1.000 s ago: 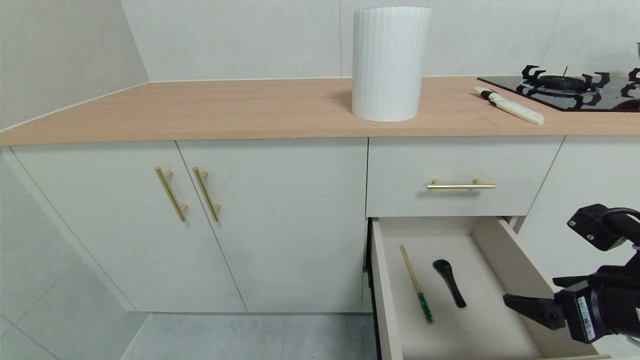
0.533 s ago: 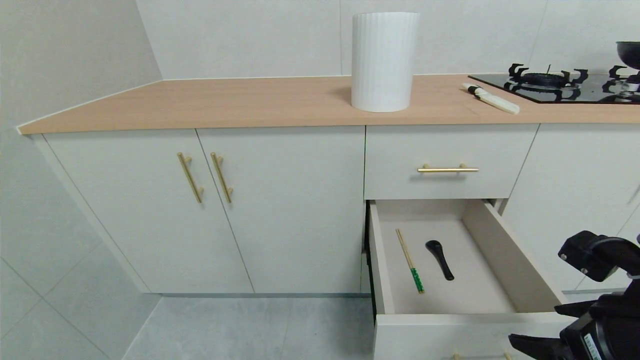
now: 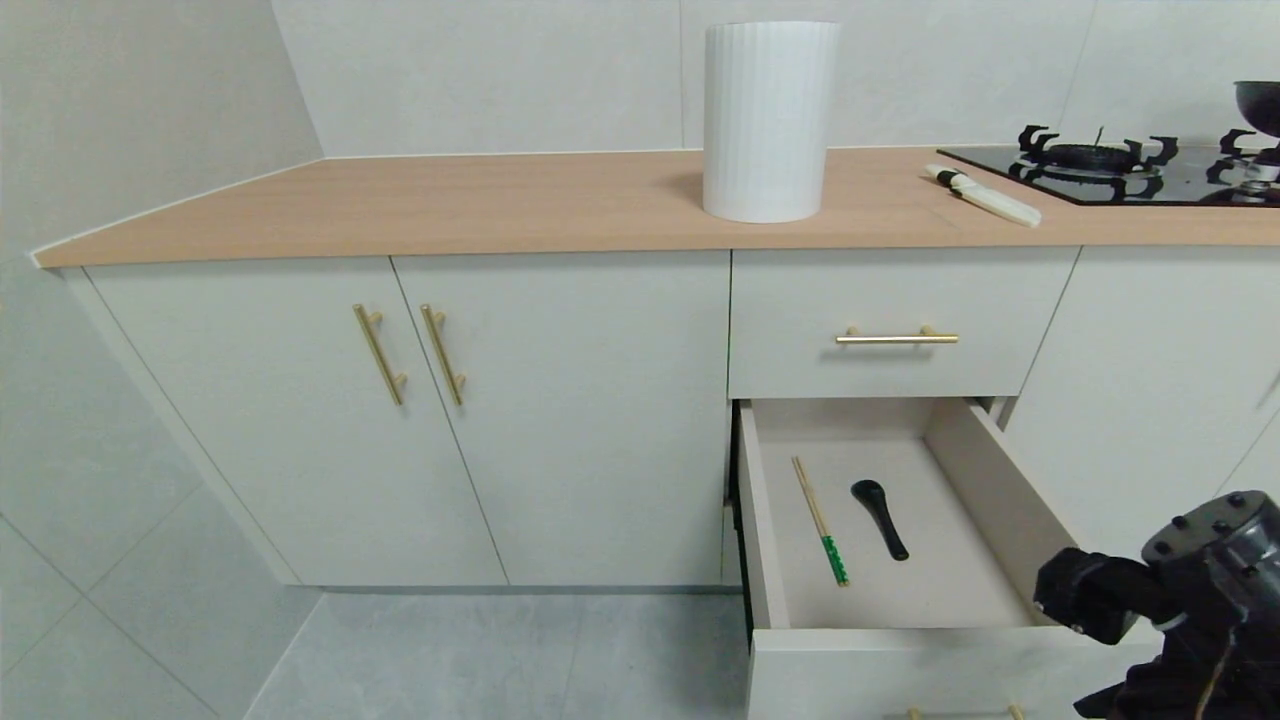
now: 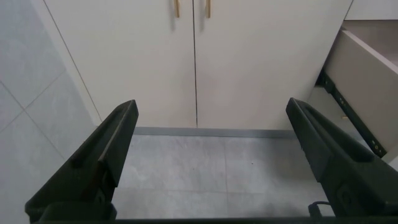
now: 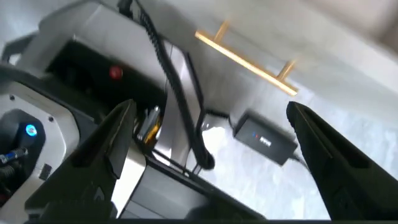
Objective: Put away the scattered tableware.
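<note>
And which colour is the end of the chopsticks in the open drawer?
Green. The chopsticks are otherwise light wood, and the head view shows this best.

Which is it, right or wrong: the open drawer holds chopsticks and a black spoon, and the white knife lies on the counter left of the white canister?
Wrong on one point: the head view shows the white knife on the counter right of the white canister. The open drawer does hold chopsticks and a black spoon.
</note>
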